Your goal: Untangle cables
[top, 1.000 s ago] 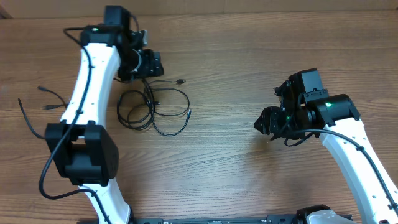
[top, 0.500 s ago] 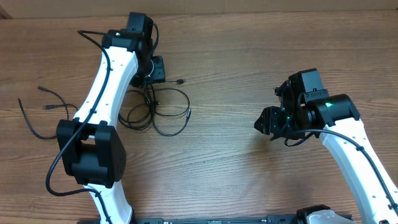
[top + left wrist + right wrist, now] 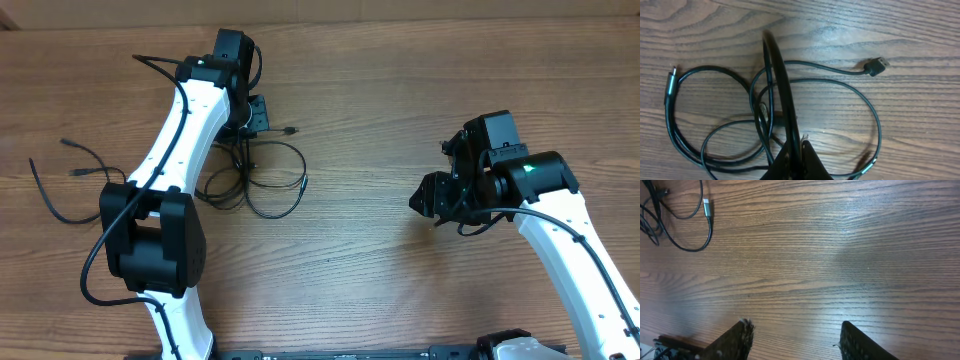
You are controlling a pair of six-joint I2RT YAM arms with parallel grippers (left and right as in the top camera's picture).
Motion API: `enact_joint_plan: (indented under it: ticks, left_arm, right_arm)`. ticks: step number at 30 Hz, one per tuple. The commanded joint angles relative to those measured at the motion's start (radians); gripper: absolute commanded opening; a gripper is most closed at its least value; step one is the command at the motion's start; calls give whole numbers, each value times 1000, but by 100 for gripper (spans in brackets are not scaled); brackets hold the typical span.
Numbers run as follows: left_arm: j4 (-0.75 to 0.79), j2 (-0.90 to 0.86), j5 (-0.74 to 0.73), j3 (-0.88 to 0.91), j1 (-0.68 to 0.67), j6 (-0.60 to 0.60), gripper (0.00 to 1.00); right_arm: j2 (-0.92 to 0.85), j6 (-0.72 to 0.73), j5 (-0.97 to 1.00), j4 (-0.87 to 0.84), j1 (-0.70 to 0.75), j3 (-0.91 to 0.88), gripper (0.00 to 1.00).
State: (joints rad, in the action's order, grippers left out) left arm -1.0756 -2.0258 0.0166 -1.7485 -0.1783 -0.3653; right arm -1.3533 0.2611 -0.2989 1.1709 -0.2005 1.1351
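The cables [image 3: 272, 186] lie looped together on the wooden table, just below my left gripper [image 3: 248, 126]. In the left wrist view my left gripper [image 3: 796, 150] is shut on one black strand [image 3: 780, 80] that runs up and away from the fingertips, raised over the other loops [image 3: 860, 97]. A plug end [image 3: 875, 66] lies to the upper right and a silver-tipped end [image 3: 670, 87] to the left. My right gripper [image 3: 425, 200] hovers open far to the right with bare wood between its fingers [image 3: 795, 335]. Part of the cables [image 3: 687, 246] shows at its top left.
Two separate thin black cords [image 3: 75, 160] lie at the table's left side, beside the left arm [image 3: 170, 150]. The right arm's base wire [image 3: 575, 235] runs along its white link. Bare wood stretches between the bundle and the right gripper.
My left arm has come down over the bundle's top, and its gripper has gone from open to shut on a cable strand. The right arm has not moved.
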Motion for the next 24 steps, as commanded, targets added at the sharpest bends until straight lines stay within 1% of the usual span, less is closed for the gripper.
enact_joint_plan:
  ticks: [1, 3, 6, 10, 12, 14, 17, 19, 20, 24]
  left_arm:
    - [-5, -5, -55, -120, -5, 16, 4]
    - [-27, -4, -123, -211, -5, 47, 4]
    - [-64, -4, -269, -365, -6, 94, 4]
    - [-113, -4, -465, -578, -10, 124, 4]
    - [-138, -2, -520, -678, -12, 143, 4]
    - [-180, 4, -526, -780, -12, 153, 4]
    - [-240, 18, -498, -888, -12, 164, 4]
    - [-294, 31, -432, -931, -15, 164, 4]
    - [-339, 41, -371, -940, -20, 164, 4]
    - [-469, 46, -227, -939, -42, 164, 4]
  right_arm:
    - [0, -3, 7, -2, 5, 10, 54]
    - [0, -3, 7, -2, 5, 10, 55]
    - [0, -3, 7, -5, 5, 10, 55]
    - [0, -3, 6, -26, 5, 10, 55]
    - [0, -2, 6, -45, 5, 10, 55]
    - [0, -2, -13, -80, 5, 10, 54]
    - [0, -3, -98, -143, 5, 10, 54]
    - [0, -3, -142, -183, 5, 10, 54]
    - [0, -2, -161, -203, 5, 10, 53]
    - [0, -2, -174, -219, 5, 10, 52]
